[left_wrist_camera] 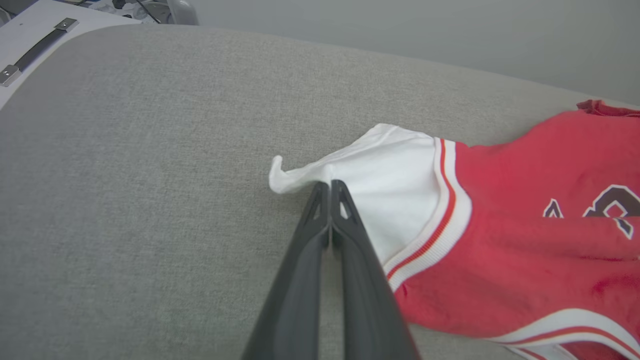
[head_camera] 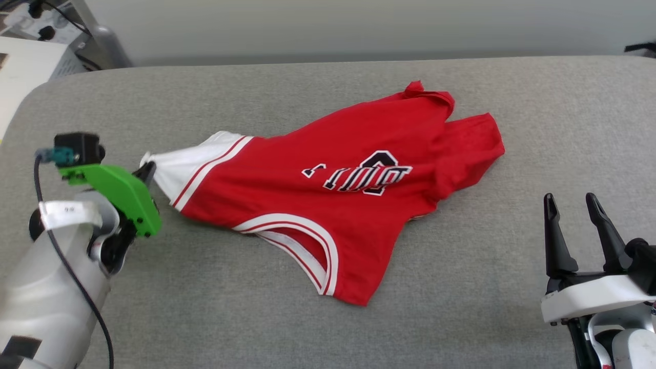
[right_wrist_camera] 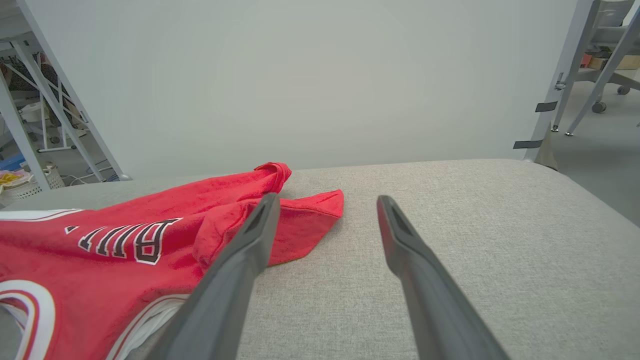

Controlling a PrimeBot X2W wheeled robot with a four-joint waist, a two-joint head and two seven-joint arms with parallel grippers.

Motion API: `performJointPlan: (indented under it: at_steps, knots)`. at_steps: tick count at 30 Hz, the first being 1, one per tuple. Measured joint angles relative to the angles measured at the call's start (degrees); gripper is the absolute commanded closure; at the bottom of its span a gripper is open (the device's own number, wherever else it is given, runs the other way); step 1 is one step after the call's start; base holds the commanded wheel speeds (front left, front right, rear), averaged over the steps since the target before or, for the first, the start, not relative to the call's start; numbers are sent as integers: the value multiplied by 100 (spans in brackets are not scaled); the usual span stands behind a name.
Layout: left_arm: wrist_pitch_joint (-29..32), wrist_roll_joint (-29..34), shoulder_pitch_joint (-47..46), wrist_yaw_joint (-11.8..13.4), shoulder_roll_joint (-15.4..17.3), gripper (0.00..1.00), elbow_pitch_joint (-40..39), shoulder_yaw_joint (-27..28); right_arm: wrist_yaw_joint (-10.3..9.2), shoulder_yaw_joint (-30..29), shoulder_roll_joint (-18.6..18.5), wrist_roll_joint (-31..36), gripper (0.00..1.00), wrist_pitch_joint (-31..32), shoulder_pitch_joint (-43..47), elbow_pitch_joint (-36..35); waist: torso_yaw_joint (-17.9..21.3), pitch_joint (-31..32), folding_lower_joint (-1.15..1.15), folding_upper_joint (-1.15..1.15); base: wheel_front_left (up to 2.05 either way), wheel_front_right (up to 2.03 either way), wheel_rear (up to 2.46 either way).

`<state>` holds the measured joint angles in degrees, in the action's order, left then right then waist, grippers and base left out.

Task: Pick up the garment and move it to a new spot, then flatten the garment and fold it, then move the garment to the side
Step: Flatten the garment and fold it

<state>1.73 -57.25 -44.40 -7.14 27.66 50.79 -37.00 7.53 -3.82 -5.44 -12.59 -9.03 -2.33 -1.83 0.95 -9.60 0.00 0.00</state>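
Grey fabric-covered tabletop (head_camera: 461, 318) takes up most of the head view, with a plain pale wall (right_wrist_camera: 300, 75) behind it. The garment (head_camera: 318, 205) lies crumpled mid-tabletop, chest lettering up and upside down to us. Its white sleeve is drawn out toward the robot's left. Its far red end is folded over on itself, so we can't make out the other sleeve or the hem. The lettering is partly creased and not fully readable.

The left fingers (left_wrist_camera: 312, 240) are pressed together, pinching the edge of the white sleeve. In the head view the green mount (head_camera: 120, 197) covers most of them. The right fingers (head_camera: 556, 241) are spread wide and hold nothing. They sit over bare tabletop, well apart from the garment's red end.

Off the tabletop we see a white case with a black strap (left_wrist_camera: 35, 47), slanted metal frame legs (right_wrist_camera: 65, 100), a white basket (right_wrist_camera: 30, 185) cut off at the edge, and a wheeled chair (right_wrist_camera: 607, 30), partly cropped.
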Motion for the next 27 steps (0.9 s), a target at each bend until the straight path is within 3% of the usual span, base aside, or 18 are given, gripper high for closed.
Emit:
performJointPlan:
  at_steps: [6, 14, 15, 16, 23, 27]
  knots:
    - [-319, -242, 921, 112, 240, 100, -166, 177, -1, -37, 26, 13, 0, 78, 119, 7, -378, 192, 0, 0, 0, 0, 0]
    - [-490, -274, 1711, 410, 151, 100, -702, 37, 0, -81, 56, 33, 0, 198, 198, 29, -753, 405, 0, 0, 0, 0, 0]
    - [-532, -266, 1777, 444, 112, 75, -769, 3, 0, -79, 62, 33, 0, 224, 214, 30, -783, 427, 0, 0, 0, 0, 0]
    - [-561, -221, 1819, 470, 89, 0, -823, -36, 0, -77, 65, 33, 0, 237, 222, 31, -804, 442, 0, 0, 0, 0, 0]
    - [-1402, 316, 1869, 800, 68, 0, -1218, -153, -1, -96, 55, 33, 0, 352, 272, 37, -921, 549, 0, 0, 0, 0, 0]
    - [-1633, 895, 1877, 972, 98, 0, -1828, -29, -1, -98, 41, 32, 0, 432, 362, 24, -984, 640, 0, 0, 0, 0, 0]
